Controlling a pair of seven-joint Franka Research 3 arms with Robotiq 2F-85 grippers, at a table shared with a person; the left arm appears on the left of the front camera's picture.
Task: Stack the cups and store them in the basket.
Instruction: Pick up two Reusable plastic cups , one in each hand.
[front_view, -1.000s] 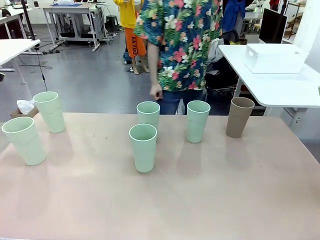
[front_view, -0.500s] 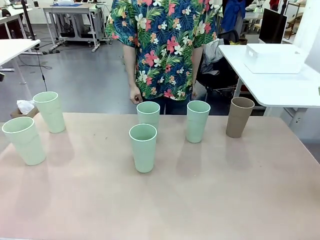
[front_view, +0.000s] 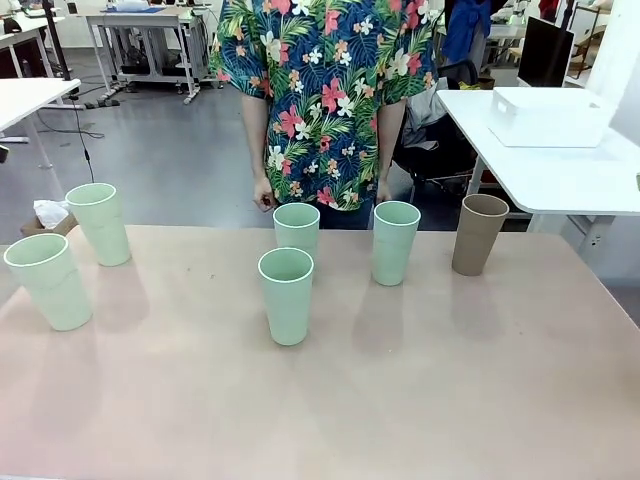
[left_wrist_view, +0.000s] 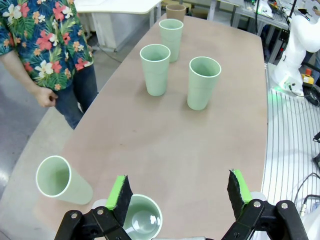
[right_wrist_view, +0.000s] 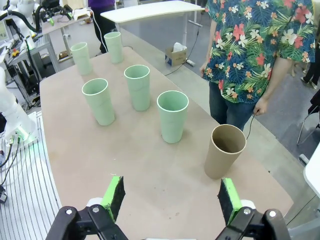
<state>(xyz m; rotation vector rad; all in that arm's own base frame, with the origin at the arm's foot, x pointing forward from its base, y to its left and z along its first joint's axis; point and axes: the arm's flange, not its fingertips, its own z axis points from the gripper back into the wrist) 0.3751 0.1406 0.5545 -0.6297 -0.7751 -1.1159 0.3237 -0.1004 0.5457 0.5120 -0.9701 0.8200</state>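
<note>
Risk: left end effector (left_wrist_view: 180, 192) and right end effector (right_wrist_view: 170, 197) both gape empty; a careless descent could topple the mint cup (left_wrist_view: 144, 220) just beneath the left's finger.

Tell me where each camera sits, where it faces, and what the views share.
Front view: fixed at the robot's edge of the beige table, facing across pale mint green plastic cups to the person in a floral shirt; white rectangular plastic basket beyond, right.
Left wrist view: above the table's left end, looking along it; open left gripper at the bottom.
Right wrist view: above the right end, looking leftward; open right gripper at the bottom.
Shared: all three show the tan-brown tapered plastic cup and the person.
</note>
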